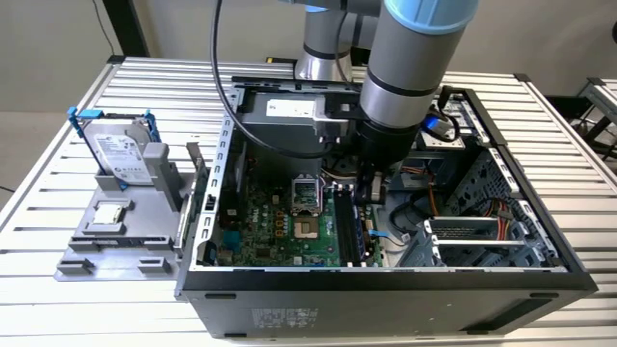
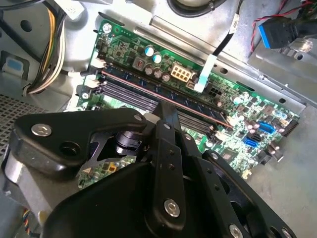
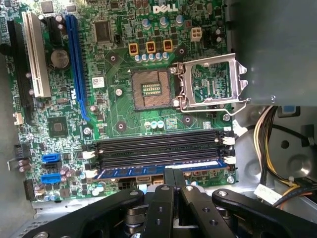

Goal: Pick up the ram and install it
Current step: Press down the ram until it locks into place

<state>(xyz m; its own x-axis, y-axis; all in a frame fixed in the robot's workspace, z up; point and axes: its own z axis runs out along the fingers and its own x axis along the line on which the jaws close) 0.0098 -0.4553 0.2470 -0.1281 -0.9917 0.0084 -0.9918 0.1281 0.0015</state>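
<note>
- Not yet pressed home: long, narrow blue ram stick with a row of dark chips, lying in the outermost of the black motherboard slots, between white end clips.
- Directly above its middle: black gripper, fingers drawn together above the ram's top edge.
- Beyond the slots: green motherboard with open silver processor socket, inside the open black computer case.
- Outside, at the exterior view's left: silver hard drive in blue-handled bracket upright on a grey holder.
</note>
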